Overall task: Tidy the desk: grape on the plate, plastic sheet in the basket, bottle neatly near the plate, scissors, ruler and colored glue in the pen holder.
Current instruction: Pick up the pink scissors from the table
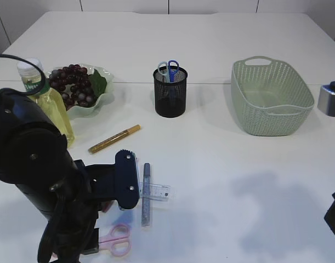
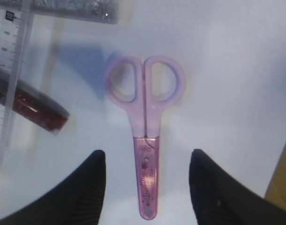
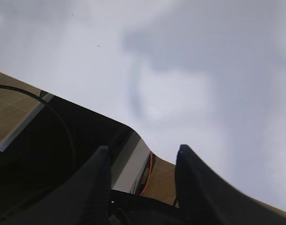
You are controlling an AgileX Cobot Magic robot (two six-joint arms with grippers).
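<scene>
Near the desk's front edge, the left gripper point(image 2: 146, 187) hangs released, fingers straddling pink translucent scissors point(image 2: 145, 140) with sheathed blades and looped handles. The right gripper point(image 3: 140, 180) is spread, grasping nothing. Farther back stand the mesh pen holder point(image 1: 170, 92) and green basket point(image 1: 271, 96).

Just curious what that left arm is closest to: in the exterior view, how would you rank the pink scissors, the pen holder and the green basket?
1. Pink scissors, right beside it at the front.
2. Pen holder, mid-table.
3. Green basket, far right.

The left arm point(image 1: 41, 181) hides part of the pink scissors point(image 1: 119, 240) in the exterior view.
</scene>
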